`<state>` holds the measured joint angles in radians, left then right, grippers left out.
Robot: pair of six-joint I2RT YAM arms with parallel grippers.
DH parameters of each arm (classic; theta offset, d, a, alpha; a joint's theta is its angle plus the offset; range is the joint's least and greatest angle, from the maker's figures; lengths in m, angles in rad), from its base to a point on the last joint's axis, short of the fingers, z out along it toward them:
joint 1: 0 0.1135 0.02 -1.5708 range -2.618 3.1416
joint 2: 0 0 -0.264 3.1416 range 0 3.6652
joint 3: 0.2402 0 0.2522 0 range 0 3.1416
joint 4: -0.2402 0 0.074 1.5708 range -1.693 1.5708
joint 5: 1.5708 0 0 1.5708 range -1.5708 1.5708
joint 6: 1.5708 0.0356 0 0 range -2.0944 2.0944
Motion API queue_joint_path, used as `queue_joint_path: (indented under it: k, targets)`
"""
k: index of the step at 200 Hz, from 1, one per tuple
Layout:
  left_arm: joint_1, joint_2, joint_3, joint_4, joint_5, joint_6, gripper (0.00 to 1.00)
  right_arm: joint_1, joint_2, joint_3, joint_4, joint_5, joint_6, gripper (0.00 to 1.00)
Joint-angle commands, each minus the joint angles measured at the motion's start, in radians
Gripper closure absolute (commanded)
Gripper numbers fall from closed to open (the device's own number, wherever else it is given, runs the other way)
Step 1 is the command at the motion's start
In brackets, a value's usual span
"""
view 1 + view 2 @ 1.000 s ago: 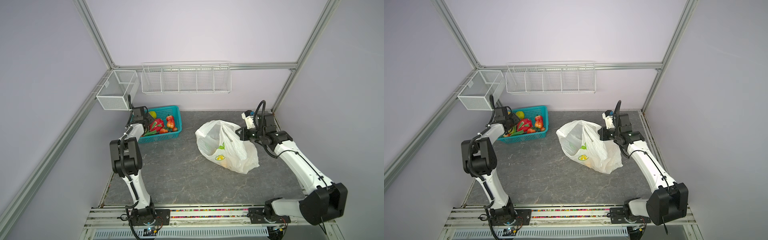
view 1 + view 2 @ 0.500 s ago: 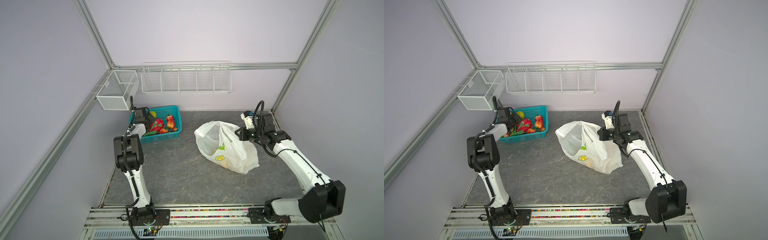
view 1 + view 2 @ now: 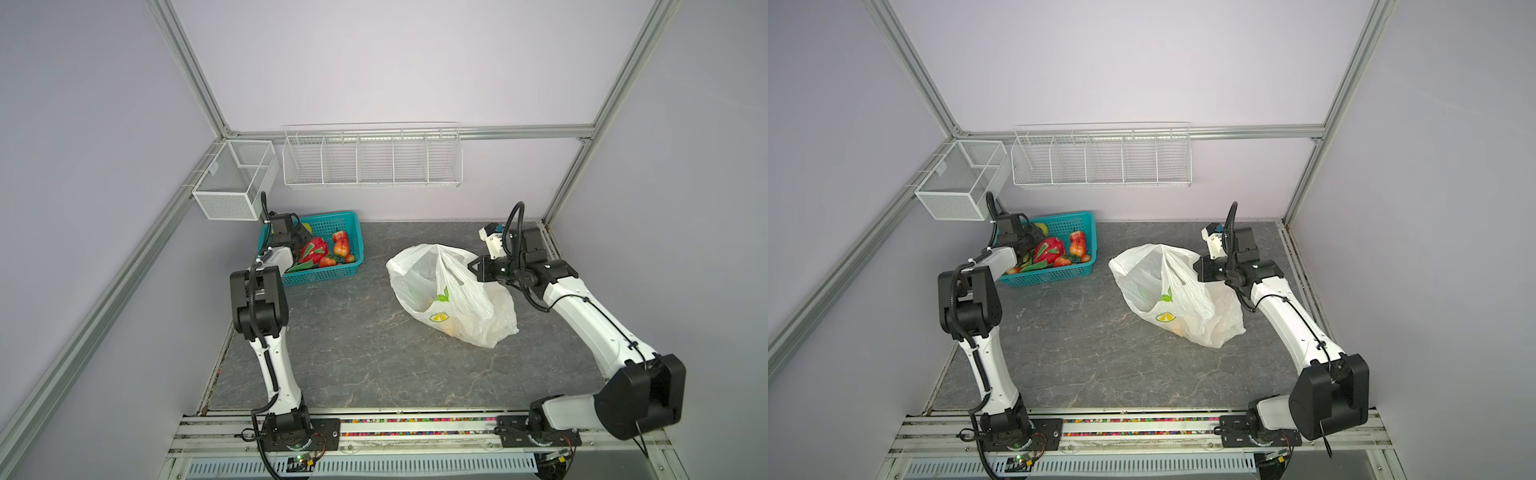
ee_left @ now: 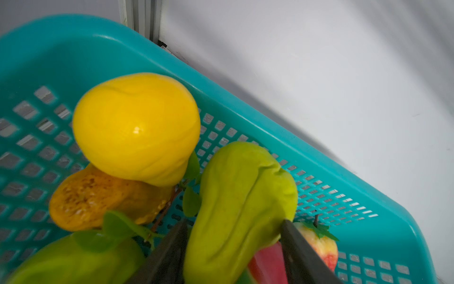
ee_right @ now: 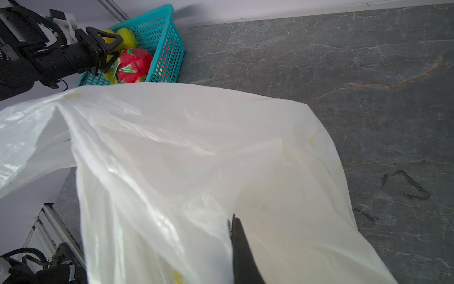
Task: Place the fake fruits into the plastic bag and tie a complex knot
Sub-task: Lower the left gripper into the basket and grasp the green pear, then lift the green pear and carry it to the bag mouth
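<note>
At the far left, the left gripper (image 4: 233, 221) is hovering inside the teal plastic lattice basket (image 4: 270, 140). Its black fingers (image 4: 302, 255) are standing partway apart on either side of a ridged, waxy green fruit (image 4: 240, 196); I cannot tell whether they are squeezing it. A smooth, glossy yellow fruit (image 4: 137, 127) is lying just beside it. Right of the middle, the thin, crinkled translucent white plastic bag (image 3: 453, 299) is slumping open on the grey veined tabletop (image 3: 353, 353). The right gripper (image 3: 471, 266) is pinching its rim, jaws closed on the film.
</note>
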<state>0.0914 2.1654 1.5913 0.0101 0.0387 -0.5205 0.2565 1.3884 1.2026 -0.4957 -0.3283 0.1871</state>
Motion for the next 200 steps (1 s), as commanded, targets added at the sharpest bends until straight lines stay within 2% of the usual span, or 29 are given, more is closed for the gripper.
queue_joint_path:
  k: [1, 81, 138, 200]
  targets:
    - [0.004, 0.023, 0.026, 0.025, -0.006, 0.006, 0.45, -0.006, 0.013, -0.002, 0.006, -0.020, -0.004, 0.91]
    - [0.009, 0.003, 0.013, 0.066, 0.007, 0.037, 0.66, -0.006, 0.032, 0.000, 0.008, -0.031, -0.002, 0.91]
    - [0.008, -0.025, -0.022, 0.070, 0.020, 0.027, 0.86, -0.005, 0.038, 0.001, 0.008, -0.038, 0.000, 0.91]
    - [-0.027, -0.147, -0.170, 0.186, 0.022, 0.002, 0.91, -0.004, 0.039, 0.001, 0.010, -0.043, 0.001, 0.90]
